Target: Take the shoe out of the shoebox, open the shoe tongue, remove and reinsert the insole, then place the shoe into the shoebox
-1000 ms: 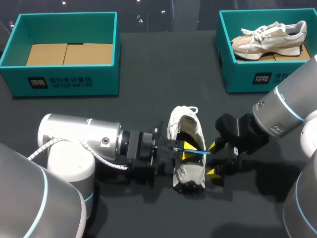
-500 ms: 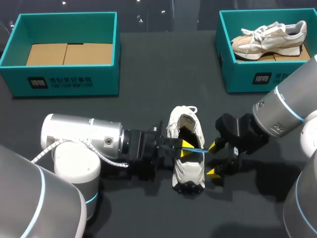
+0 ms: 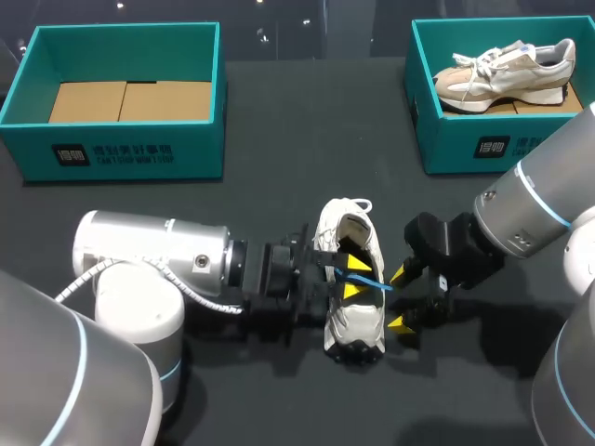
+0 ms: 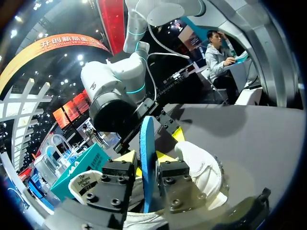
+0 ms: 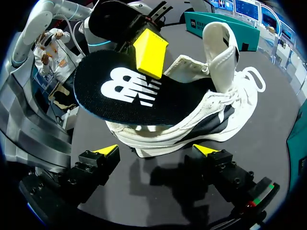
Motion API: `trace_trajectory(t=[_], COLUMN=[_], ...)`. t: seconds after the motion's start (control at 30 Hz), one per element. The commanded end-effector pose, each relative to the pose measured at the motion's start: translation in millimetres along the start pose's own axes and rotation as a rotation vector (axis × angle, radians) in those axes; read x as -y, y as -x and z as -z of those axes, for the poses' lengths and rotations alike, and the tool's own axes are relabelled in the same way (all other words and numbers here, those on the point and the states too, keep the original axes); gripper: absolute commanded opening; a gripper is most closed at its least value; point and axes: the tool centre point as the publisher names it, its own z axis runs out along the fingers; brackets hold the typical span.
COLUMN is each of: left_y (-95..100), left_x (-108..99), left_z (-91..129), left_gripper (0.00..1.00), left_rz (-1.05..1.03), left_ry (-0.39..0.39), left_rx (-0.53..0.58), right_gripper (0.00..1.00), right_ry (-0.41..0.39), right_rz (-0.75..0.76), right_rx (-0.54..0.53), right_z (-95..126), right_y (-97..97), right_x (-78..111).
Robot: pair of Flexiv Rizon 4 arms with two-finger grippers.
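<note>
A white shoe (image 3: 358, 325) lies in the middle of the table, its tongue (image 5: 221, 55) pulled up. A dark insole (image 5: 129, 91) with a blue edge (image 3: 372, 281) sticks partly out of its opening. My left gripper (image 3: 351, 277) reaches into the shoe from the left. Its yellow fingers stand slightly apart on either side of the insole (image 4: 147, 163), with small gaps showing, so it is open. My right gripper (image 3: 400, 298) stands wide open just right of the shoe (image 5: 216, 115), with nothing between its fingertips (image 5: 108, 151).
An empty teal shoebox (image 3: 121, 158) stands at the back left. A second teal box (image 3: 483, 144) at the back right holds another pale shoe (image 3: 507, 70). Dark table stretches between the boxes and the arms.
My left gripper's fingers have spread apart and let go of the insole they were pinching. The left arm has shifted slightly. The right arm has not moved.
</note>
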Motion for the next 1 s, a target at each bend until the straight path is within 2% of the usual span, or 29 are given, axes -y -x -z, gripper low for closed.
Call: trace_trajectory(t=[0.03,0.1,0.27,0.43,0.53,0.67,0.7,0.73,1.0], left_y=[-1.8,-4.2,-9.0,-8.0,-6.3,-5.4,-5.3,-5.3,-5.3], left_x=[2.9,-0.8,-17.7,-38.5,-45.4,-37.7,-33.9,-30.0,-4.4], left_z=[-1.4,-5.4,-10.7,-3.0,0.0,3.3,3.9,4.6,4.9], left_gripper=[0.11,0.00,0.00,0.00,0.00,0.00,0.04,0.14,0.24], left_rz=[0.006,0.010,-0.024,-0.078,-0.070,-0.043,-0.034,-0.028,0.003], left_ry=[0.008,0.013,0.050,0.134,0.146,0.125,0.116,0.107,0.060], left_rx=[-0.023,-0.038,-0.065,-0.051,-0.044,-0.032,-0.032,-0.031,-0.050], right_gripper=[1.00,1.00,1.00,1.00,1.00,1.00,1.00,1.00,1.00], right_ry=[0.000,0.000,0.000,0.000,0.000,0.000,0.000,0.000,0.000], right_rz=[0.000,0.000,0.000,0.000,0.000,0.000,0.000,0.000,0.000], right_rx=[0.003,0.003,0.003,0.003,0.003,0.003,0.003,0.003,0.003], right_z=[0.1,0.1,0.1,0.1,0.1,0.1,0.1,0.1,0.1], right_y=[-1.3,-1.3,-1.3,-1.3,-1.3,-1.3,-1.3,-1.3,-1.3], right_x=[0.3,0.3,0.3,0.3,0.3,0.3,0.3,0.3,0.3])
